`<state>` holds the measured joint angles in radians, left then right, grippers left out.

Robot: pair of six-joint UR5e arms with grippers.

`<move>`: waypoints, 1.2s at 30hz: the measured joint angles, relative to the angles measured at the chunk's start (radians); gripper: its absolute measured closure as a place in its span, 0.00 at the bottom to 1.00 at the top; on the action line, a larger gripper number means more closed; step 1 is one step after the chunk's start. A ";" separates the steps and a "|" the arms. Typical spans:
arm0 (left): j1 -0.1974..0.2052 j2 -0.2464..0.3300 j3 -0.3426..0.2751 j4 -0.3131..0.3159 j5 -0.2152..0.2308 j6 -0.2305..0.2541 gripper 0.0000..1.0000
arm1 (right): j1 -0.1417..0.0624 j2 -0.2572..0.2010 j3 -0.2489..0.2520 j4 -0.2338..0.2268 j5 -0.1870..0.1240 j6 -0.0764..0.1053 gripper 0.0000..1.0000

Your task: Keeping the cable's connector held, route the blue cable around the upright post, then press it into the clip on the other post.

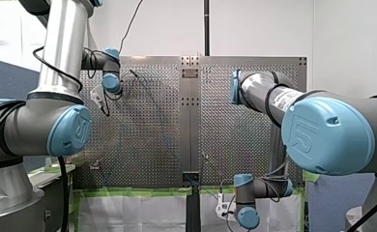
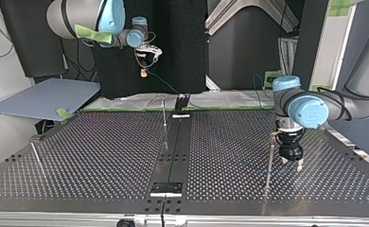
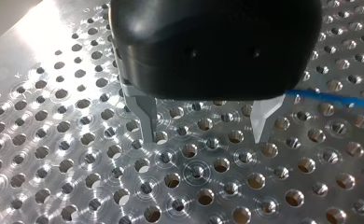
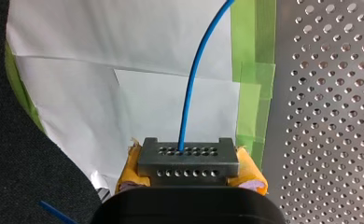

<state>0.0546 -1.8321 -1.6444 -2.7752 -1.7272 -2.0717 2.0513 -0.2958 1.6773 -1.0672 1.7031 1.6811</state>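
Note:
My right gripper is shut, its yellow pads clamping the grey perforated connector. The blue cable runs out of the connector's top, away over white paper. In the top view this gripper hangs beyond the plate's far edge, and the cable slopes down to the plate. My left gripper hovers just above the perforated plate, metal fingers open with nothing between them. A stretch of blue cable lies just outside one finger. In the top view it stands beside a thin upright post.
Another thin post stands near the plate's middle at the far side, and a third at the top view's left. A small black block sits on the centre seam near the front edge. Green tape and white paper edge the plate.

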 joint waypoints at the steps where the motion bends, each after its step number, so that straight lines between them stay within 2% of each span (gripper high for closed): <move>1: 0.000 0.000 0.000 0.000 0.000 0.000 0.00 | 0.001 0.000 0.000 0.000 0.000 -0.003 1.00; 7: 0.000 0.000 0.000 0.000 0.000 -0.001 0.00 | 0.003 -0.006 0.005 -0.003 0.001 -0.012 1.00; 18: 0.000 0.000 0.000 -0.002 0.009 -0.014 0.00 | 0.000 -0.096 0.074 -0.072 0.007 -0.014 1.00; 23: 0.000 0.000 0.000 -0.003 0.026 -0.047 0.00 | -0.002 -0.116 0.085 -0.088 0.010 -0.010 1.00; 29: 0.000 0.000 0.000 -0.014 0.034 -0.089 0.00 | -0.005 -0.119 0.086 -0.091 0.010 0.007 1.00; 36: 0.000 0.001 0.000 -0.018 0.060 -0.147 0.00 | -0.005 -0.119 0.086 -0.090 0.009 0.011 1.00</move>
<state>0.0548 -1.8309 -1.6441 -2.7935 -1.6677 -2.2189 2.0467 -0.4151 1.7635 -1.1570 1.7122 1.6918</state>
